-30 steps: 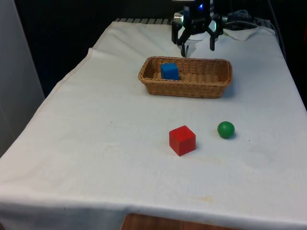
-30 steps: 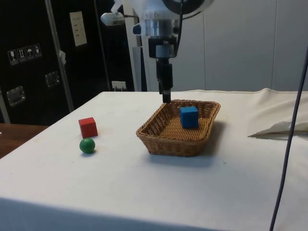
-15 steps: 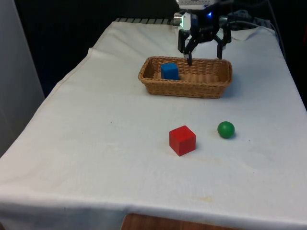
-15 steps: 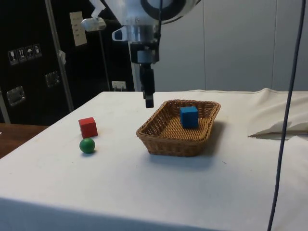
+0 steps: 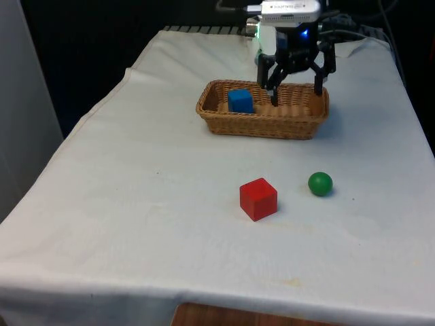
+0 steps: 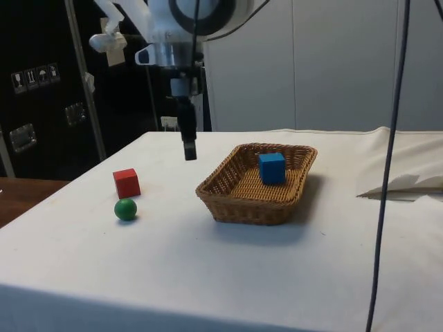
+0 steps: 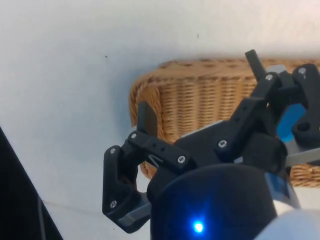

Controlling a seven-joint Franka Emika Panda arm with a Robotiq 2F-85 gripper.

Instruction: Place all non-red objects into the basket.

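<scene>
Tool [image 5: 296, 98] spread wide over basket [image 5: 262, 123]; blue cube [image 5: 240, 100] inside.

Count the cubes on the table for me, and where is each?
2. A blue cube sits inside the basket, toward the front view's left end. A red cube sits on the cloth nearer the camera, beside the green ball. None looks hidden.

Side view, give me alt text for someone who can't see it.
A black gripper hangs empty, jaws open, above the white cloth beside a wicker basket holding a blue cube. Nearer the dark cabinets, a red cube and a green ball sit on the cloth.
</scene>
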